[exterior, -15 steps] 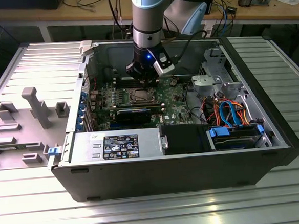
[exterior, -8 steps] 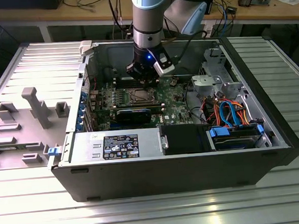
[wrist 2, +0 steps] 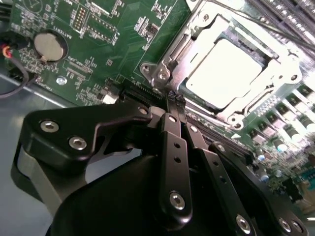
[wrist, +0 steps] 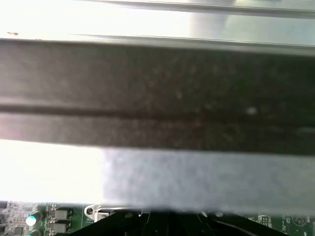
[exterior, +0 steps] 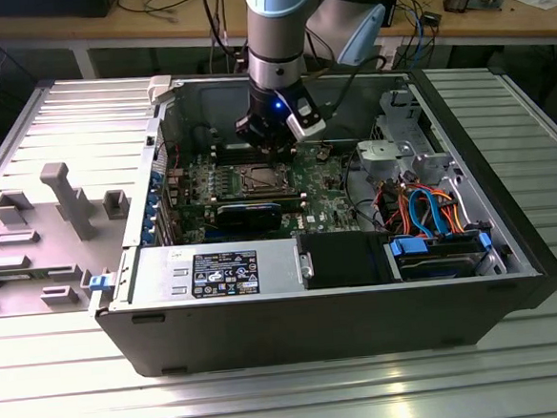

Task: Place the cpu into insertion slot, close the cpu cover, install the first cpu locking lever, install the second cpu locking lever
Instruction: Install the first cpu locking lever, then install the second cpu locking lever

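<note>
One cpu (wrist 2: 224, 73) lies seated just beyond the closed pincer (wrist 2: 175, 98).

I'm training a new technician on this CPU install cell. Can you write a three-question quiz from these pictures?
1. True or false: in the second wrist view, the cpu already lies in the insertion slot.
2. Multiple choice: the claw is (A) spread wide, (B) shut with its tips at the slot's edge, (C) holding the round coin cell.
3. Fill in: in the exterior view, the arm reaches into an open computer ____.

Key: 1 true; 2 B; 3 case.
</note>
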Available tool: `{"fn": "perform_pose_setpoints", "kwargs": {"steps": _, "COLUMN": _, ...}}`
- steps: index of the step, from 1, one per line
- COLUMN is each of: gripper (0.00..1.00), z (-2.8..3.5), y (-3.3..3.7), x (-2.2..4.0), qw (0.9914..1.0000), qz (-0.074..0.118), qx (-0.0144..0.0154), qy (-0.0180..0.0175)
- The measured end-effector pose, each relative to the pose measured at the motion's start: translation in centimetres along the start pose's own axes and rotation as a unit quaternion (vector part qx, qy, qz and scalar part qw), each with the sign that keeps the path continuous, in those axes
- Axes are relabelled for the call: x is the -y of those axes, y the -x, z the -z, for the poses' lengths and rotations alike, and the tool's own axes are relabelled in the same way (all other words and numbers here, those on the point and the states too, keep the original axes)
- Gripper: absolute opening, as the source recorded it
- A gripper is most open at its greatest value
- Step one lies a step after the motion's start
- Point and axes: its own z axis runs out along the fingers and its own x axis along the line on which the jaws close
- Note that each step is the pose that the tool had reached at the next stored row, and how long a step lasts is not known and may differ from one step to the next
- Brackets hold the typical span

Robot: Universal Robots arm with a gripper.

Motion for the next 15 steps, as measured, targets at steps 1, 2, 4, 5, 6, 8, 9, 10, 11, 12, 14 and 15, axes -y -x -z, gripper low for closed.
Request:
{"fn": "perform_pose_setpoints", "kwargs": {"steps": 1, "gripper": 0.11, "z": 0.15, "y": 0.00, "x": -0.02, "qw": 1.00000, "qz": 0.000, "qx": 0.0000, "qy": -0.0004}}
{"fn": "perform_pose_setpoints", "kwargs": {"steps": 2, "gripper": 0.11, "z": 0.15, "y": 0.00, "x": -0.02, "qw": 1.00000, "qz": 0.000, "qx": -0.0002, "qy": -0.0028}}
{"fn": "perform_pose_setpoints", "kwargs": {"steps": 4, "gripper": 0.11, "z": 0.18, "y": 0.00, "x": 0.06, "qw": 0.99998, "qz": 0.000, "qx": -0.0005, "qy": -0.0069}}
{"fn": "perform_pose_setpoints", "kwargs": {"steps": 5, "gripper": 0.11, "z": 0.18, "y": -0.01, "x": 0.23, "qw": 0.99997, "qz": 0.000, "qx": -0.0005, "qy": -0.0076}}
{"fn": "perform_pose_setpoints", "kwargs": {"steps": 6, "gripper": 0.11, "z": 0.19, "y": -0.02, "x": 0.38, "qw": 0.99997, "qz": 0.000, "qx": -0.0005, "qy": -0.0078}}
{"fn": "perform_pose_setpoints", "kwargs": {"steps": 8, "gripper": 0.11, "z": 0.20, "y": -0.03, "x": 0.52, "qw": 0.99997, "qz": 0.000, "qx": -0.0005, "qy": -0.0078}}
{"fn": "perform_pose_setpoints", "kwargs": {"steps": 9, "gripper": 0.11, "z": 0.20, "y": -0.03, "x": 0.52, "qw": 0.99997, "qz": 0.000, "qx": -0.0005, "qy": -0.0078}}
{"fn": "perform_pose_setpoints", "kwargs": {"steps": 10, "gripper": 0.11, "z": 0.20, "y": -0.03, "x": 0.53, "qw": 0.99997, "qz": 0.000, "qx": -0.0005, "qy": -0.0078}}
{"fn": "perform_pose_setpoints", "kwargs": {"steps": 11, "gripper": 0.11, "z": 0.20, "y": -0.03, "x": 0.53, "qw": 0.99997, "qz": 0.000, "qx": -0.0004, "qy": -0.0078}}
{"fn": "perform_pose_setpoints", "kwargs": {"steps": 12, "gripper": 0.11, "z": 0.20, "y": -0.03, "x": 0.54, "qw": 0.99997, "qz": 0.000, "qx": -0.0004, "qy": -0.0078}}
{"fn": "perform_pose_setpoints", "kwargs": {"steps": 14, "gripper": 0.11, "z": 0.21, "y": -0.03, "x": 0.58, "qw": 0.99997, "qz": 0.000, "qx": -0.0005, "qy": -0.0078}}
{"fn": "perform_pose_setpoints", "kwargs": {"steps": 15, "gripper": 0.11, "z": 0.21, "y": -0.03, "x": 0.66, "qw": 0.99997, "qz": 0.000, "qx": -0.0005, "qy": -0.0078}}
